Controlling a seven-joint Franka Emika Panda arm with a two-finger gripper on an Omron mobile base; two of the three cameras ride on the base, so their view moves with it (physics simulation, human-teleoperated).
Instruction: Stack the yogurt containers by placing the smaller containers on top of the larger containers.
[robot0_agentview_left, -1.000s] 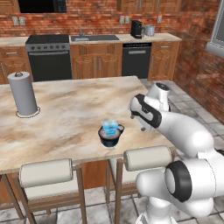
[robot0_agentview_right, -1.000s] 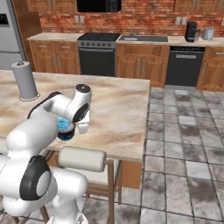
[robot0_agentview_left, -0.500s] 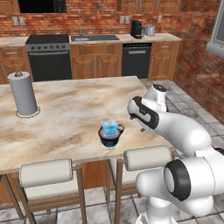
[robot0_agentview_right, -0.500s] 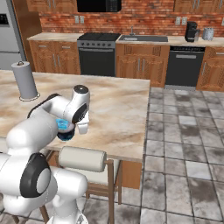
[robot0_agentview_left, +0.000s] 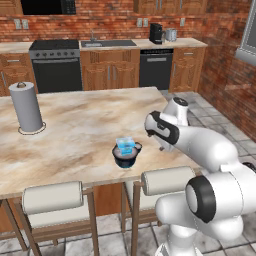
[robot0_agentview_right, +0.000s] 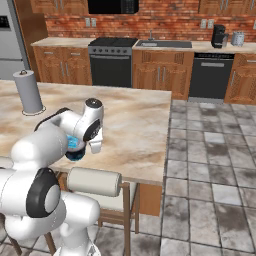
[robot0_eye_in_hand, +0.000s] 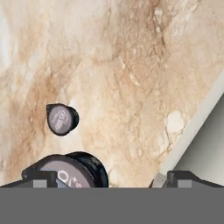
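While my tool (robot0_eye_in_hand: 111, 179) hangs over the worktop (robot0_eye_in_hand: 131, 65) near its edge, its two tips stand wide apart with nothing between them. Open and empty, then.

In the left base view the light-blue cup (robot0_agentview_left: 126, 144) sits on top of the navy tub (robot0_agentview_left: 125, 157), just left of my tool (robot0_agentview_left: 162, 145). That pair looks stacked.

Down the hand view I've got the tiny pot (robot0_eye_in_hand: 61, 119), dark-walled with a greyish top, alone on bare marble. Below it, right by my left tip, is a dark lidded tub (robot0_eye_in_hand: 74, 168). I can't tell whether that's the same tub.

I'd judge the tiny pot very light and stiff, with smooth, slick walls, so it could skid or tip at a nudge. I'd close across its round side wall, low, and keep off the lid.

All lids look sealed, so I can't see any contents.
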